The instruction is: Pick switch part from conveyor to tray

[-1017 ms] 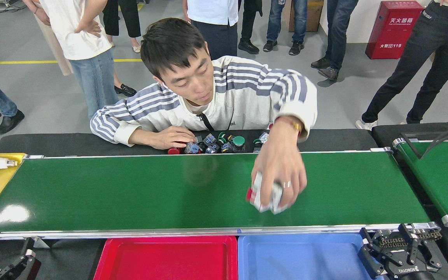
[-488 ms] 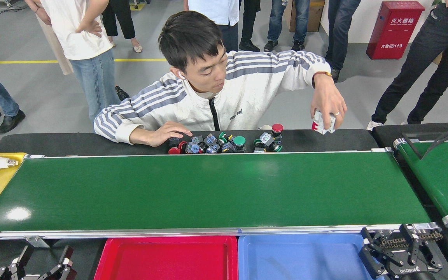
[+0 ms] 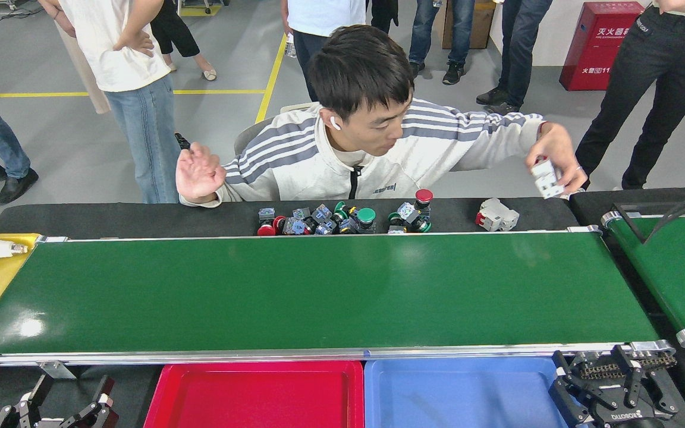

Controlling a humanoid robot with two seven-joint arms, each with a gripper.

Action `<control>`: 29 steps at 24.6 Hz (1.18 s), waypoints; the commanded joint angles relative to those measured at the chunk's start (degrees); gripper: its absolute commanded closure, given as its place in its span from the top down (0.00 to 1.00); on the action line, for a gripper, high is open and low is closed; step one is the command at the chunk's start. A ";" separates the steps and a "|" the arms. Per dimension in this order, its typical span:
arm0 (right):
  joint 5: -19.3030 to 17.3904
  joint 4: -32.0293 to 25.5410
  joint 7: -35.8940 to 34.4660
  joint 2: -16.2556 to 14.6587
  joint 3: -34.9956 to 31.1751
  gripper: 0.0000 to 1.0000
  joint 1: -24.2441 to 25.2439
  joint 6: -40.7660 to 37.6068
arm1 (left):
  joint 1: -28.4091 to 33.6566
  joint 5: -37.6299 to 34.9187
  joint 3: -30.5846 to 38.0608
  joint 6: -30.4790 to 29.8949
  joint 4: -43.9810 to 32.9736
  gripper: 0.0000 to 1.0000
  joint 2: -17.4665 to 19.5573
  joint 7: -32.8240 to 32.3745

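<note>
Belt (image 3: pixel 319 291) runs 9 to 3 o'clock across the view and is bare: no switch part on it. So nothing to pick yet.

Switch parts sit off the belt, on the black strip along its 12 o'clock edge:
- button cluster (image 3: pixel 319 219), red and green caps, bunched together. Judged a supply pile kept in the person's reach, for feeding onto the belt.
- white breaker (image 3: pixel 497 215), alone at about 1 o'clock, just beside the belt frame, not on it.
- a second white part (image 3: pixel 546 178) held up in the person's hand (image 3: pixel 556 157) at 2 o'clock, clear of every surface.

Red tray (image 3: pixel 164 386) and blue tray (image 3: pixel 533 371) lie side by side, touching, at 6 o'clock, just below the belt's near frame. Placement judged to keep the carry from belt to tray short. Nothing lies in the visible part of either.

Left gripper (image 3: pixel 60 409) at 7 o'clock: fingers spread apart, holding nothing, touching nothing.
Right gripper (image 3: pixel 613 383) at 5 o'clock, over the blue tray's corner: fingers spread, nothing between them. Both parked below the belt, judged waiting.
</note>
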 commanded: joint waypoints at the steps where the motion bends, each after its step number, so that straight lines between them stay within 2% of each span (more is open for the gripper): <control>1: -0.07 -0.50 -0.35 -0.39 -0.29 1.00 -0.17 -0.16 | -0.33 0.45 0.33 0.25 -1.02 1.00 0.75 0.61; 29: -0.07 0.73 -0.35 -0.57 -0.46 1.00 0.10 -0.07 | -0.42 0.28 -0.72 0.25 -0.94 1.00 1.10 1.92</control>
